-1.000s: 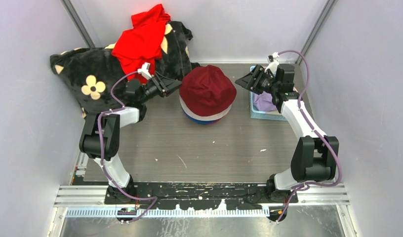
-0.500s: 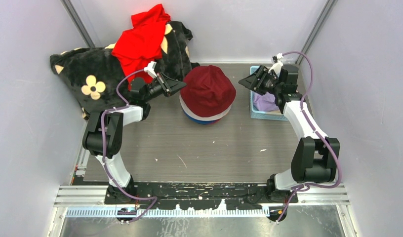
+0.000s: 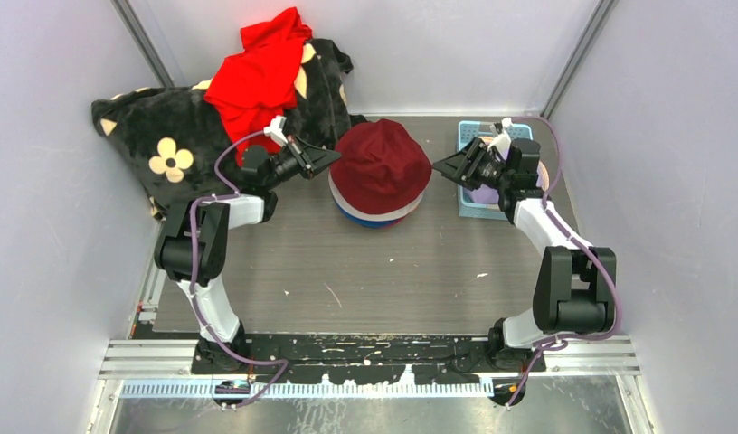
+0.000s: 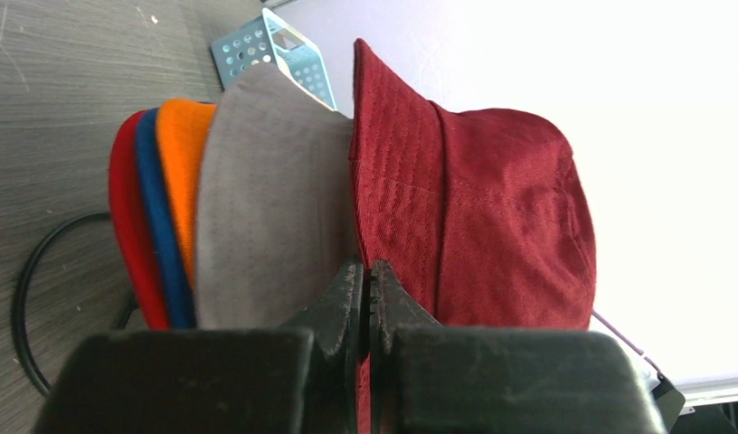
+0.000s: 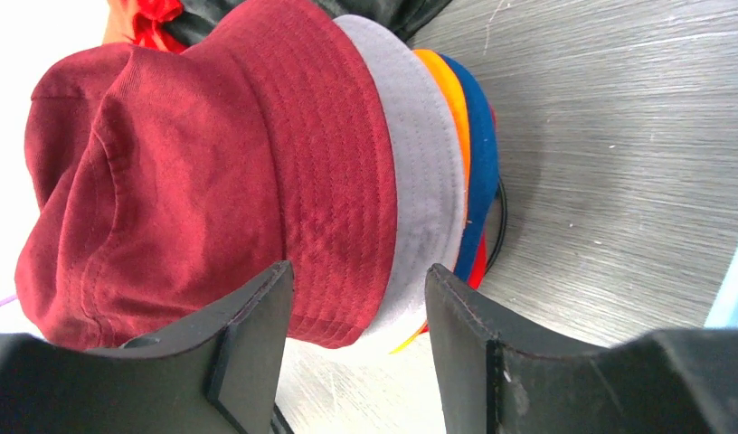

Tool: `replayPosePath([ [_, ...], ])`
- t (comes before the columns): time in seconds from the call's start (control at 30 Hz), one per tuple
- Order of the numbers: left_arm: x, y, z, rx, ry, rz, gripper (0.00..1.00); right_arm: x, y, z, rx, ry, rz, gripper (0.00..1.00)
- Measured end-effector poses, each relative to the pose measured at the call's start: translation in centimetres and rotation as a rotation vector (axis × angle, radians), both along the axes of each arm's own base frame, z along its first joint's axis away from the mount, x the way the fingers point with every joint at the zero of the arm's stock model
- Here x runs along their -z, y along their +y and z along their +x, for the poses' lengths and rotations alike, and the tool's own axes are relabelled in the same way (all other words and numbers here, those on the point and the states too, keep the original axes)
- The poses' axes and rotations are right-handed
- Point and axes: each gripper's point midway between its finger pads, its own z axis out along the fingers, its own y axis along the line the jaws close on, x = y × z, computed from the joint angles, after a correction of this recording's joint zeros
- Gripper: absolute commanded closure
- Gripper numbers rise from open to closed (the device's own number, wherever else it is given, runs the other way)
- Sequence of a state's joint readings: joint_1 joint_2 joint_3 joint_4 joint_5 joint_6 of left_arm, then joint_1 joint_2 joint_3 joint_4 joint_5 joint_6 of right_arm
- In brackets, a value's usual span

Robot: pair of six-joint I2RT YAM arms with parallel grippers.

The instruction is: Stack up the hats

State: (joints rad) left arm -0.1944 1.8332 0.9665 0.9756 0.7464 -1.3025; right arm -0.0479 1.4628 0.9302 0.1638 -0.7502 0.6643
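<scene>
Lilac fabric (image 3: 481, 189) in basket (image 3: 475, 132) near hats (image 3: 380, 163)

Crowns of lower hats (image 4: 266, 208) unseen under maroon hat (image 4: 492, 208)

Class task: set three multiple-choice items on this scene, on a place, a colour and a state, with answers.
1. Where on the table is the blue basket? A far right; B far left; C near centre.
2. What colour is the topmost hat of the stack? A grey; B maroon; C orange.
3. The right pincer is: A open; B shut on a hat; C shut on the basket.
1 A, it sits back right in the overhead view; 2 B, maroon covers the other brims; 3 A, its fingers stand apart.
</scene>
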Motion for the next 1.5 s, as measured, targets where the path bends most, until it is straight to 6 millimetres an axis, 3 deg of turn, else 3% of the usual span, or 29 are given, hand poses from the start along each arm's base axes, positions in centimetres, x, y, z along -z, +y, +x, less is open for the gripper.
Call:
replayPosePath([
  [0.3,3.9,-0.1,1.1,-0.015,0.079,-0.009,1.00,0.1,1.1,0.0,-0.049,-0.015,0.106,0.39],
  [0.53,3.8,-0.1,1.2,-0.017,0.069,-0.014,1.00,-0.7,1.7,0.2,-0.084,-0.048,0.169,0.40],
  [0.9,3.8,-0.1,1.2,-0.018,0.070,-0.014,1.00,0.1,2.8,0.5,-0.137,-0.016,0.278,0.45],
  [0.97,3.9,-0.1,1.3,-0.018,0.071,-0.013,1.00,0.0,3.0,0.6,-0.151,-0.018,0.302,0.49],
  [1.03,4.0,-0.1,1.3,-0.018,0.073,-0.013,1.00,-0.1,3.2,0.7,-0.164,-0.023,0.326,0.60],
  [1.13,4.2,-0.1,1.3,-0.018,0.077,-0.012,1.00,-0.3,3.5,0.8,-0.178,-0.028,0.363,0.98],
  [1.3,4.4,0.0,1.4,-0.021,0.081,-0.011,1.00,0.1,3.5,0.8,-0.171,-0.010,0.413,0.99],
  [1.5,4.6,0.0,1.5,-0.024,0.078,-0.013,1.00,2.5,3.4,1.1,-0.119,0.048,0.384,0.99],
])
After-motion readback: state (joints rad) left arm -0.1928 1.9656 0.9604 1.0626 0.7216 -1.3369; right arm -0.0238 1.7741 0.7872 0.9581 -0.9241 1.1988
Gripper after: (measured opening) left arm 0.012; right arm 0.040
